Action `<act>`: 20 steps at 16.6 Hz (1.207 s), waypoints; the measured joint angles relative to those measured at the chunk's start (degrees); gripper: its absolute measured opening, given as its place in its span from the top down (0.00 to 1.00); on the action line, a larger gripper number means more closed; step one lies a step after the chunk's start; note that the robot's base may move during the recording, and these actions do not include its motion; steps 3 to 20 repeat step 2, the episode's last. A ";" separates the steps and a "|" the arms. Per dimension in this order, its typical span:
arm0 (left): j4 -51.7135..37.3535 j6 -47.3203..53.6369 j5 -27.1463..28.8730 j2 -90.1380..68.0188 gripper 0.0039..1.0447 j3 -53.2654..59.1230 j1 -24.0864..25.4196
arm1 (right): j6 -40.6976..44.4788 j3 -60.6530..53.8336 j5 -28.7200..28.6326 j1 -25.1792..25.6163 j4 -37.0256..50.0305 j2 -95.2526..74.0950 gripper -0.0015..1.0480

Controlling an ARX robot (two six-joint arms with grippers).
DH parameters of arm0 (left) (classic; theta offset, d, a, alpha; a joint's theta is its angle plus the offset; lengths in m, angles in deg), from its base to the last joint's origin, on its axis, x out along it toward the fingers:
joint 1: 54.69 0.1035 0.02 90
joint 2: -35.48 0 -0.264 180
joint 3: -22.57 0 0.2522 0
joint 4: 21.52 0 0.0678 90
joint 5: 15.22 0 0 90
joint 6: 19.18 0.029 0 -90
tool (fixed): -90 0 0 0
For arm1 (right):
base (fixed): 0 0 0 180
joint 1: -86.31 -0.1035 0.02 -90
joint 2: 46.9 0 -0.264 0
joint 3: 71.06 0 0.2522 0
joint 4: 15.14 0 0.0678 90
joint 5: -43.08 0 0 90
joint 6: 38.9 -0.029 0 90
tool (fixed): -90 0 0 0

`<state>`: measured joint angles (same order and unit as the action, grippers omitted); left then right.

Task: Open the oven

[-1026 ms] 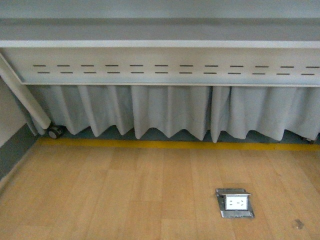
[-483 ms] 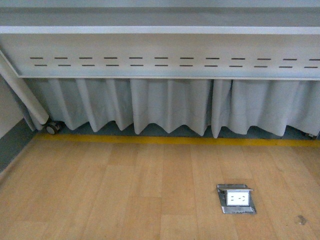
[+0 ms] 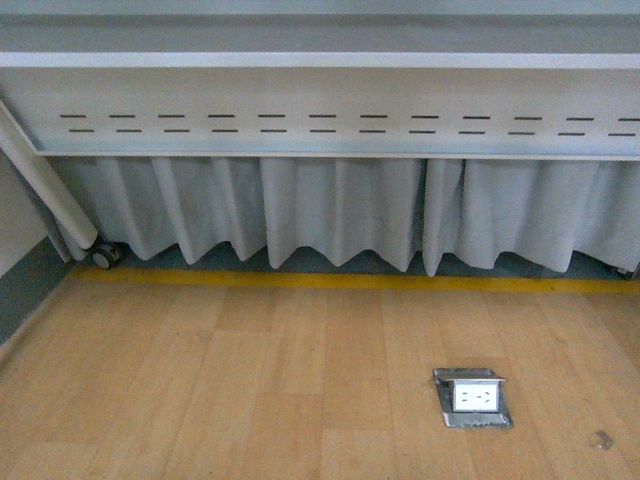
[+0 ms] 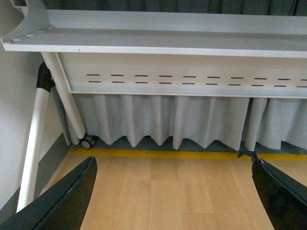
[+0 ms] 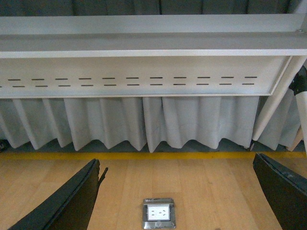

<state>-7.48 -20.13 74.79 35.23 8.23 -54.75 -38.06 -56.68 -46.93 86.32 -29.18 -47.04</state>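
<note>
No oven is seen; both grippers are spread wide and empty.
A floor socket box (image 3: 472, 398) is set in the wooden floor (image 3: 250, 380) near a curtained table (image 3: 320, 110).

Both grippers spread wide, holding nothing

Neither arm appeared in the front view. In the left wrist view, the left gripper (image 4: 172, 196) had its two dark fingers (image 4: 62, 201) set far apart at opposite edges of the picture. The right gripper (image 5: 177, 196) stood likewise, its dark fingers (image 5: 67, 203) well separated, with nothing between them.
</note>
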 joint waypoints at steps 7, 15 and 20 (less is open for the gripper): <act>0.00 0.00 0.00 0.00 0.06 0.00 0.00 | 0.00 0.00 0.00 0.00 -0.02 0.00 0.06; 0.00 0.00 0.00 0.00 0.06 0.00 0.00 | 0.00 0.00 0.00 0.00 -0.02 0.00 0.06; 0.00 0.00 0.00 0.00 0.06 0.00 0.00 | 0.00 0.00 0.00 0.00 -0.02 0.00 0.06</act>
